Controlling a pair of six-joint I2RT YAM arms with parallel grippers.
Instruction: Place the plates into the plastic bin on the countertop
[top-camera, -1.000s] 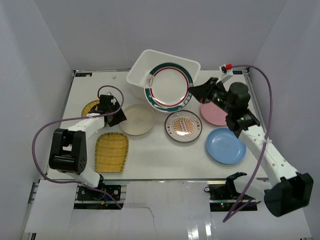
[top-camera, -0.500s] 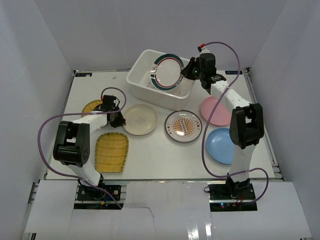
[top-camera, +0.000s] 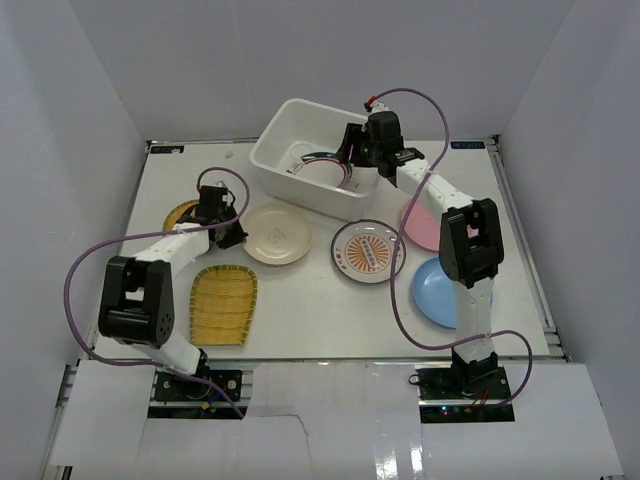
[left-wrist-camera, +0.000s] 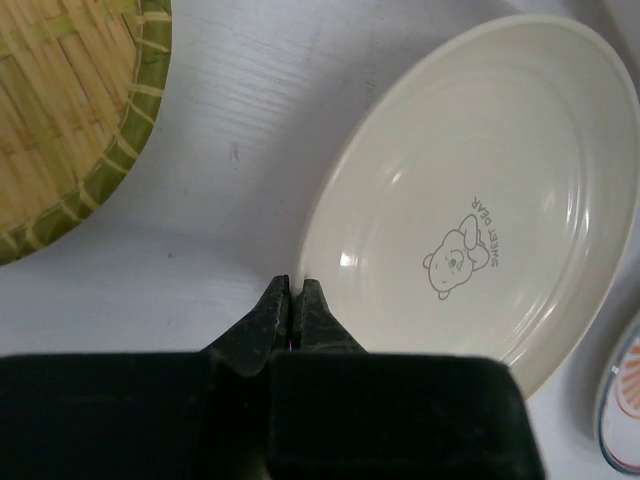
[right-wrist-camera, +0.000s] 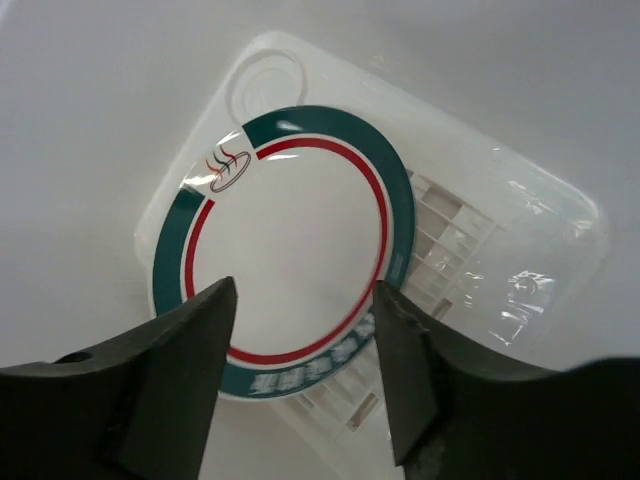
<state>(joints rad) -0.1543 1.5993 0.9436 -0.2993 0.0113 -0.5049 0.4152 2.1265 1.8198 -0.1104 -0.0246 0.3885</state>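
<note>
The white plastic bin (top-camera: 290, 150) stands at the back of the countertop (top-camera: 300, 310). The green-red-rimmed plate (right-wrist-camera: 290, 240) lies flat on the bin's bottom (right-wrist-camera: 500, 260). My right gripper (right-wrist-camera: 305, 300) hangs open just above it, touching nothing; in the top view the right gripper (top-camera: 352, 150) is over the bin. My left gripper (left-wrist-camera: 292, 285) is shut on the near left rim of the cream plate (left-wrist-camera: 470, 200), which lies on the countertop. In the top view the left gripper (top-camera: 232, 232) meets the cream plate (top-camera: 278, 233) at its left edge.
An orange-patterned plate (top-camera: 368, 250) sits mid-table. The pink plate (top-camera: 425, 225) and blue plate (top-camera: 440, 292) lie partly under the right arm. A yellow woven rectangle (top-camera: 223, 303) and a woven round plate (top-camera: 182, 213) lie on the left, by the left arm.
My right gripper carried the green-red-rimmed plate down into the bin and opened, leaving it on the bottom. My left gripper closed on the cream plate's rim.
</note>
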